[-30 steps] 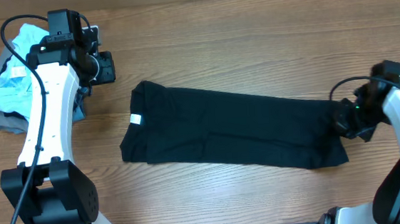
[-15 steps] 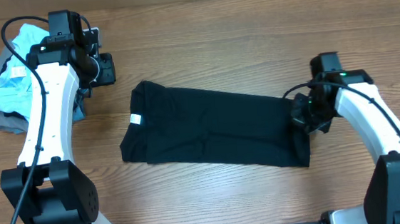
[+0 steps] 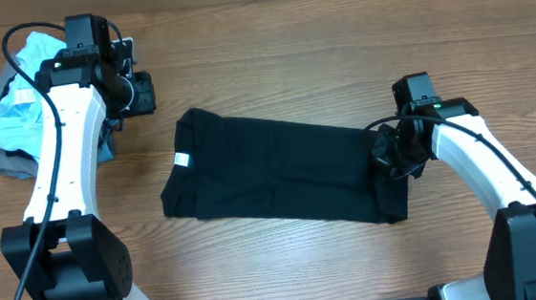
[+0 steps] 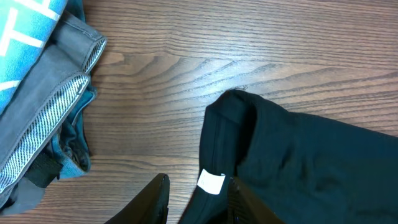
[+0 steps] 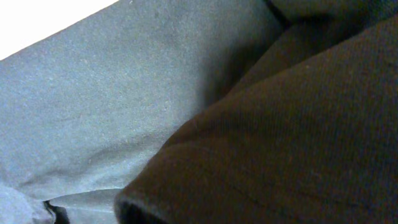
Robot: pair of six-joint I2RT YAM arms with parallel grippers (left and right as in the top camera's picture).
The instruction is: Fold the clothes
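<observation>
Underneath, table (image 3: 269, 35): wood-grain surface carrying everything.
Black T-shirt (image 3: 279, 173): lies mid-table as a long band running left to right, with its right end doubled over onto itself.
Garment pile: light blue garment (image 3: 11, 113) on top of a grey garment (image 3: 5, 161), at the table's left edge, apart from the shirt.
Right gripper (image 3: 390, 155): on the shirt's folded right end, fingers pinched together on the fabric; dark cloth fills its wrist view.
Left gripper (image 3: 139, 91): above bare wood near the shirt's upper-left corner, fingers apart, holding nothing.
White label (image 3: 182, 160): on the shirt's left edge.
</observation>
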